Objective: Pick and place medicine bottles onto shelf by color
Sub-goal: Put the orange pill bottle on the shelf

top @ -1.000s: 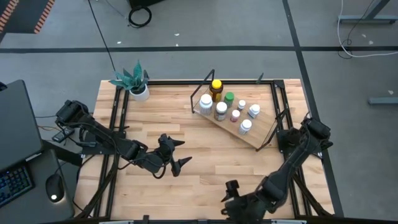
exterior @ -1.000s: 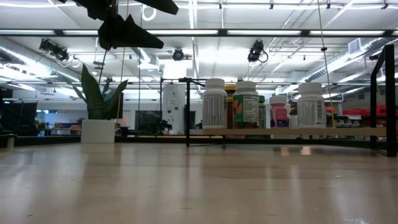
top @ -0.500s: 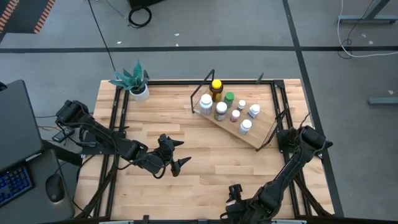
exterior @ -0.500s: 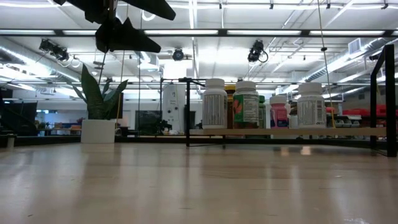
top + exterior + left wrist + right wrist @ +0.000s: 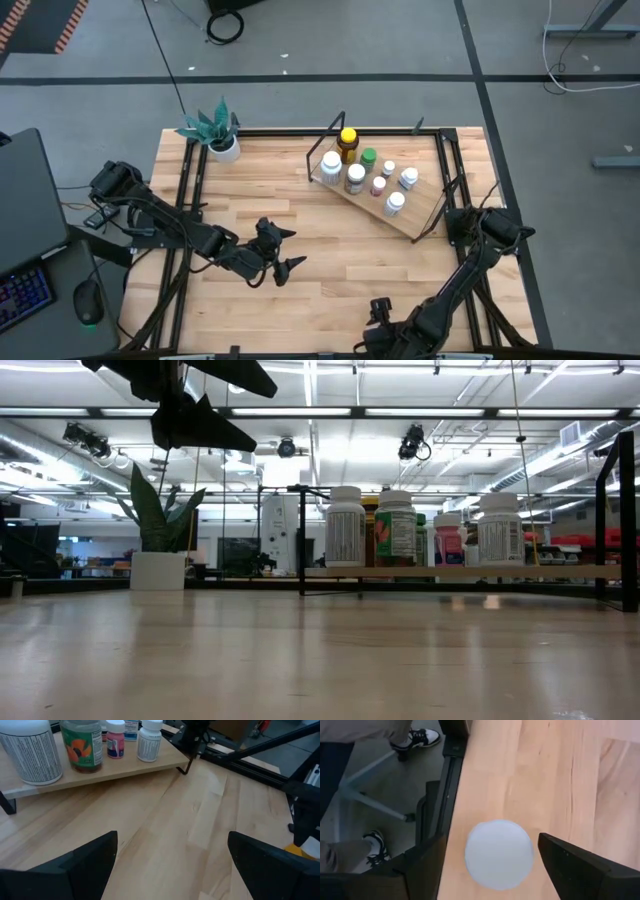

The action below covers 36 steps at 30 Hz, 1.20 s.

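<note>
The shelf (image 5: 425,215) stands at the table's far right and carries several medicine bottles: an amber one with a yellow cap (image 5: 347,138), a green-capped one (image 5: 368,157) and white-capped ones (image 5: 395,203). They stand upright on the board (image 5: 560,572). One more white-capped bottle (image 5: 498,854) stands on the tabletop close to the near edge. My right gripper (image 5: 491,837) hovers above it, open, one finger on each side and both clear of the cap. In the high view this gripper (image 5: 376,316) hides that bottle. My left gripper (image 5: 290,249) hangs open above the table's left middle, with nothing between its fingers (image 5: 173,836).
A potted plant (image 5: 222,140) stands at the far left corner. Black frame rails (image 5: 190,200) run along the table's sides. Beyond the near edge (image 5: 451,815) a person's shoes (image 5: 422,737) show on the floor. Bare wood lies between the shelf and the grippers.
My right gripper has come down toward the table's near edge, tipping more steeply downward, and its arm has folded lower. The bottles on the shelf have not moved.
</note>
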Each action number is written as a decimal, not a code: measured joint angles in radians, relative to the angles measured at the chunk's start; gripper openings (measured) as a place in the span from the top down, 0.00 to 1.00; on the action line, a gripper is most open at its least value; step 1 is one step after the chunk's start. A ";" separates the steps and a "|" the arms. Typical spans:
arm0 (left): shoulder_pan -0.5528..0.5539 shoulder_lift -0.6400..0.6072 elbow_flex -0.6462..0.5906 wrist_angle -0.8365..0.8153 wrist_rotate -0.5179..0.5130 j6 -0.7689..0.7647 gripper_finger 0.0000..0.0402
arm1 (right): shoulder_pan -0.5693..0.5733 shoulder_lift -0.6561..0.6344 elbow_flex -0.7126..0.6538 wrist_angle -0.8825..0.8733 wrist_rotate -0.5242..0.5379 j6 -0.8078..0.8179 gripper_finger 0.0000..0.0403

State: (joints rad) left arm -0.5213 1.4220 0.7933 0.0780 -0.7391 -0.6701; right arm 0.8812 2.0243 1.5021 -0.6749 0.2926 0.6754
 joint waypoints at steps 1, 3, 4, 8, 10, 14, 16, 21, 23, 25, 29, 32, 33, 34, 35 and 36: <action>0.000 0.000 0.000 0.000 0.000 0.000 0.04 | -0.001 -0.001 0.000 -0.001 -0.002 0.003 0.20; 0.000 0.000 0.000 0.000 0.000 0.000 0.04 | -0.001 -0.001 0.000 -0.007 -0.004 0.013 0.21; 0.000 0.000 0.000 -0.001 0.000 0.000 0.04 | 0.000 -0.001 0.000 -0.010 -0.005 0.014 0.21; 0.000 0.000 0.000 -0.001 0.000 0.001 0.04 | 0.000 -0.001 0.000 -0.019 -0.006 0.037 0.25; 0.000 0.000 0.000 -0.001 0.000 0.001 0.04 | -0.001 0.001 0.000 -0.020 -0.006 0.053 0.27; 0.000 0.000 0.000 -0.001 0.000 0.001 0.04 | 0.000 0.003 -0.002 -0.024 -0.006 0.070 0.31; 0.000 0.000 0.000 -0.001 0.000 0.001 0.04 | 0.000 0.003 -0.003 -0.032 -0.005 0.081 0.33; 0.000 0.000 0.000 -0.001 0.000 0.001 0.04 | 0.000 0.003 -0.003 -0.036 -0.001 0.083 0.36; 0.000 0.000 0.000 -0.001 0.002 0.000 0.04 | -0.001 0.003 -0.003 -0.037 -0.001 0.083 0.37; 0.000 0.000 0.000 -0.001 0.008 0.000 0.04 | -0.001 0.003 -0.003 -0.037 0.001 0.083 0.39; 0.000 0.000 0.000 -0.001 0.011 0.001 0.04 | -0.001 0.004 -0.003 -0.038 0.011 0.075 0.42; 0.000 0.000 0.000 -0.001 0.011 0.000 0.04 | -0.002 0.004 -0.003 -0.041 0.012 0.060 0.44; 0.000 0.000 0.000 -0.001 0.011 0.001 0.04 | -0.003 0.004 -0.003 -0.043 0.013 0.057 0.45; 0.000 0.000 0.000 -0.001 0.011 0.001 0.04 | -0.005 0.004 -0.003 -0.046 0.013 0.056 0.45; 0.000 0.000 0.000 -0.001 0.011 0.001 0.04 | -0.006 0.003 -0.003 -0.051 0.013 0.056 0.45; 0.000 0.000 0.000 -0.001 0.011 0.001 0.04 | -0.009 0.003 -0.003 -0.058 0.013 0.055 0.45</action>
State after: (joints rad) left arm -0.5209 1.4220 0.7933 0.0769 -0.7280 -0.6689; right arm 0.8718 2.0270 1.4986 -0.7329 0.3057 0.7307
